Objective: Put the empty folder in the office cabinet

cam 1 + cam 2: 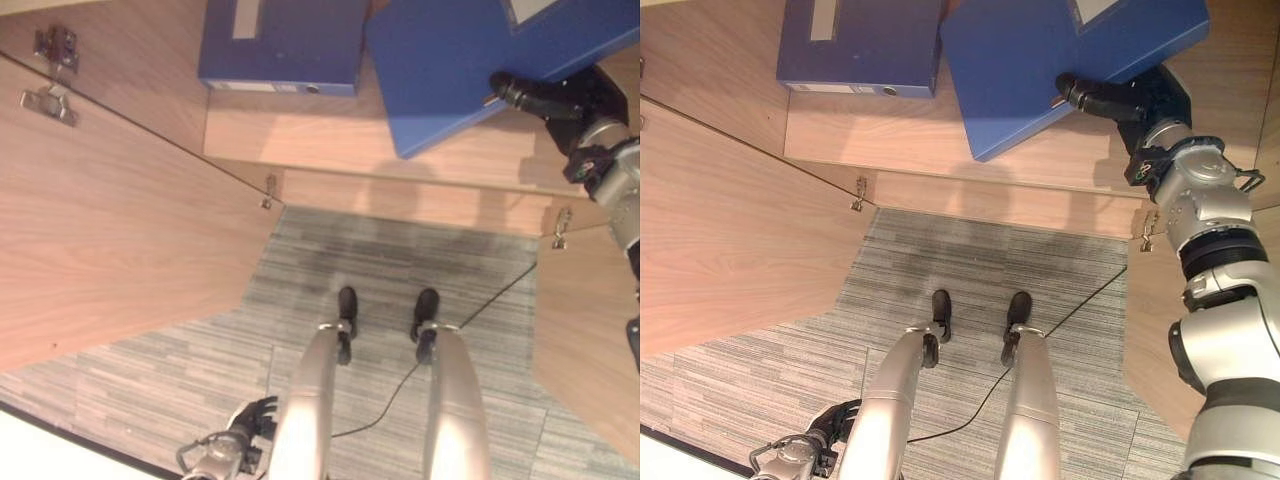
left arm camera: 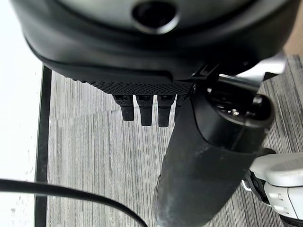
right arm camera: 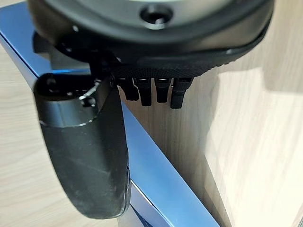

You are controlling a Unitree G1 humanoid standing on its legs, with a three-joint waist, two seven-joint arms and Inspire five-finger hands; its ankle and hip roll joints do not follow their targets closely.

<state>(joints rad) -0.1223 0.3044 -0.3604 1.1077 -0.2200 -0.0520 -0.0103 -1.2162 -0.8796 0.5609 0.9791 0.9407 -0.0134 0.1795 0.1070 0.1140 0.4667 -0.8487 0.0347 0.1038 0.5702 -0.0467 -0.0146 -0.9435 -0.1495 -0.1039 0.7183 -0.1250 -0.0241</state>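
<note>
left hand (image 1: pixel 250 420) hangs low over carpet, fingers relaxed; right hand (image 1: pixel 1120 98) open at blue folder (image 1: pixel 1040 70) edge on cabinet shelf (image 1: pixel 940 150); folder likely stiff, light, slick; edge grip suits

We look down on a light wooden cabinet shelf (image 1: pixel 300 135), open at the front, with a wooden door (image 1: pixel 110 230) swung out on each side. A dark blue box folder (image 1: pixel 285 45) lies flat on the shelf toward the left. Just beside it, on the right, a brighter blue folder (image 1: pixel 450 70) lies turned at an angle. Below the shelf is grey striped carpet floor (image 1: pixel 400 260).
</note>
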